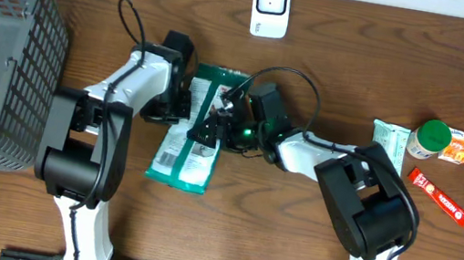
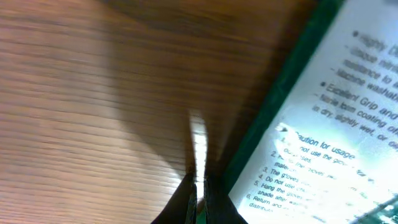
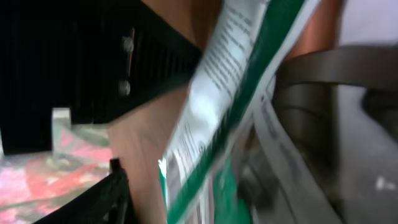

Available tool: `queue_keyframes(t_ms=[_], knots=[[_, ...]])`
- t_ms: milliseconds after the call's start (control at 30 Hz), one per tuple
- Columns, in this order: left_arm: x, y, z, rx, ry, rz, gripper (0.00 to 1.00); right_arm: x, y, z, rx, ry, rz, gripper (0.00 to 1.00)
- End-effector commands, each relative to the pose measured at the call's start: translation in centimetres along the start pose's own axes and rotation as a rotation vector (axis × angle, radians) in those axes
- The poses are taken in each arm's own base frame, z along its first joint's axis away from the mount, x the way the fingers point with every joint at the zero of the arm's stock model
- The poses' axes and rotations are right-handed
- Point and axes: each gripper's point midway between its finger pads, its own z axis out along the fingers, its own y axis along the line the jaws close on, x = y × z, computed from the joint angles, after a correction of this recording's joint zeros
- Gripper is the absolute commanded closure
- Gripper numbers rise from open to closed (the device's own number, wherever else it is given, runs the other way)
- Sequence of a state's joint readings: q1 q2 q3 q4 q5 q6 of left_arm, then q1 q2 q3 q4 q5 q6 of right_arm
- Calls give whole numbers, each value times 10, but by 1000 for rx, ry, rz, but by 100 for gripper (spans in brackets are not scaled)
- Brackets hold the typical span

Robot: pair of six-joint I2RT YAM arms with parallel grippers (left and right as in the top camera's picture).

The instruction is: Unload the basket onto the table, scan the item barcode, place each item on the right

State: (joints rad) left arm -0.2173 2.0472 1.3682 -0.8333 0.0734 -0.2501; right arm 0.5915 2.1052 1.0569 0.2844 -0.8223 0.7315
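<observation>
Packet (image 1: 182, 155) lies lengthwise near-to-far, scanner (image 1: 270, 7) beyond its far end; left gripper (image 1: 182, 106) pinches its left edge, right gripper (image 1: 211, 131) reaches over its right edge, hold unclear.

From here I read the packet (image 1: 182, 155) as dark green and white with fine black print, the table (image 1: 363, 57) as brown wood grain, the basket (image 1: 8, 23) as grey mesh, the scanner (image 1: 270, 7) white, the jar lid (image 1: 435, 135) green, the sachet (image 1: 437, 196) red.
</observation>
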Motion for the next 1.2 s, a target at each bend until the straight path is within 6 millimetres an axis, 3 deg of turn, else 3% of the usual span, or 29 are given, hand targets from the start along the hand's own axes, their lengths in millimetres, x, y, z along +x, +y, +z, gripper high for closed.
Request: queue_keyframes(t_ms=[0, 400, 567, 700, 867, 1033, 1067, 1167], knots=[[27, -17, 24, 43, 106, 31, 93, 6, -22, 9, 58, -15, 20, 37], [22, -18, 23, 46, 86, 33, 92, 17, -23, 6, 42, 43, 59, 99], [1, -16, 0, 67, 6, 14, 92, 16, 5, -16, -131, 109, -1, 99], [-16, -12, -40, 102, -105, -6, 91, 12, 30, -49, -288, 152, -37, 99], [-29, -2, -119, 152, -325, -31, 89, 11, 47, -81, -421, 195, -47, 99], [-32, 40, -205, 142, -587, -188, 83, 14, 55, -97, -473, 226, -18, 99], [-31, 49, -222, 150, -637, -211, 78, 14, 56, -99, -471, 225, -9, 99], [-25, 79, -256, 157, -738, -293, 77, 15, 63, -108, -468, 225, 14, 99]])
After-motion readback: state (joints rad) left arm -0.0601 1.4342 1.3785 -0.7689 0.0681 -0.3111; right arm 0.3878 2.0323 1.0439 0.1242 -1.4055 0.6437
